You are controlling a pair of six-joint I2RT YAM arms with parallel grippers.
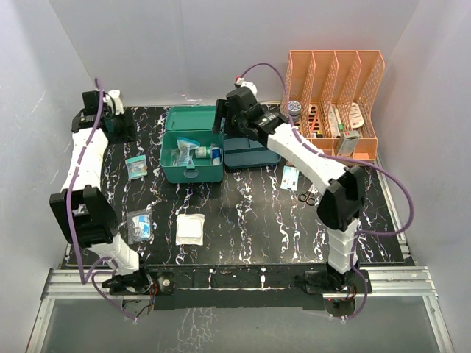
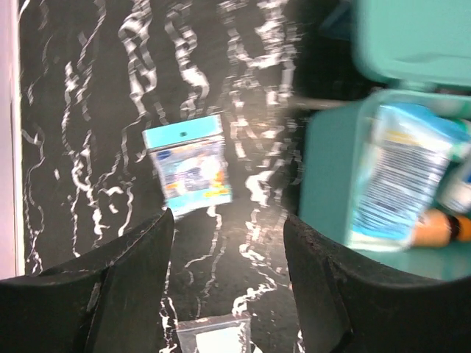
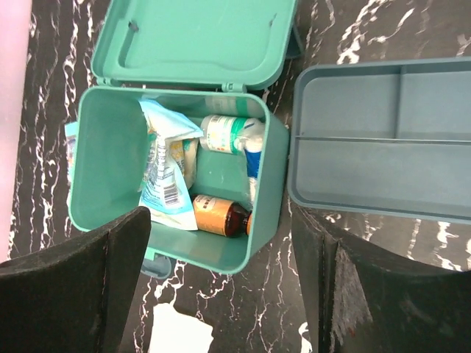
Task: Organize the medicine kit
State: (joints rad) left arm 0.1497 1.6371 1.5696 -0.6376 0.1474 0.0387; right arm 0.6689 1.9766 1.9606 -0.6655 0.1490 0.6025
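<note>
Presumably the left arm (image 1: 85, 158) is going for the blue packet (image 2: 190, 165); it should be dropping squarely and pinching across the short side. Both arms are stretching far forward, jaws gaping, empty; the right arm (image 1: 302, 151) is hovering over the open kit (image 3: 110, 162), upper middle of the overhead frame.

**Two-arm rig: body details**
Left arm (image 1: 82, 158) and right arm (image 1: 305, 156): white moulded links joined by black, boxy joint housings. A purple cable (image 1: 401, 198) runs loosely along each arm up from its black base (image 1: 327, 279). Left gripper (image 2: 228, 219) and right gripper (image 3: 221, 213): broad matte-black fingers with rough, grainy edges
</note>
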